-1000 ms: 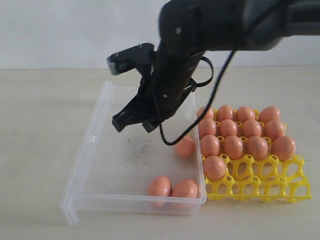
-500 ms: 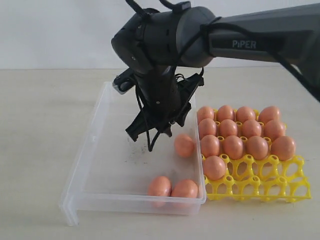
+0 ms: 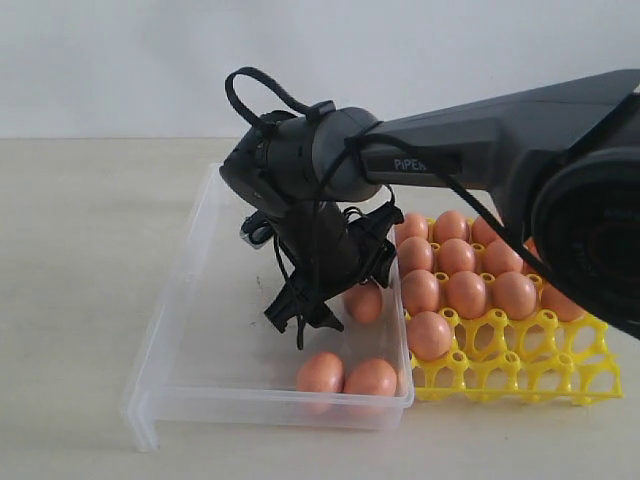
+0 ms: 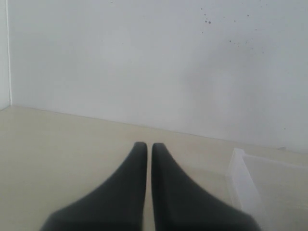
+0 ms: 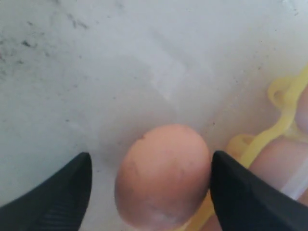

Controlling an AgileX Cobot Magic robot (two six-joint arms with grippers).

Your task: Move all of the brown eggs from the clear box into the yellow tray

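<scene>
Three brown eggs [image 3: 321,372] in clear box [image 3: 190,290], rest seated in yellow tray [image 3: 520,370]

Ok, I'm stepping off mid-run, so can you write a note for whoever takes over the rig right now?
Left hand: shut, empty, over the table near a corner of the clear box.
Right hand: open, straddling one brown egg by the box wall next to the yellow tray; not gripped yet.
Done: most eggs sit in tray cups; the arm hides some.
Left: three eggs in the box, that one and two more eggs at the near wall.
</scene>
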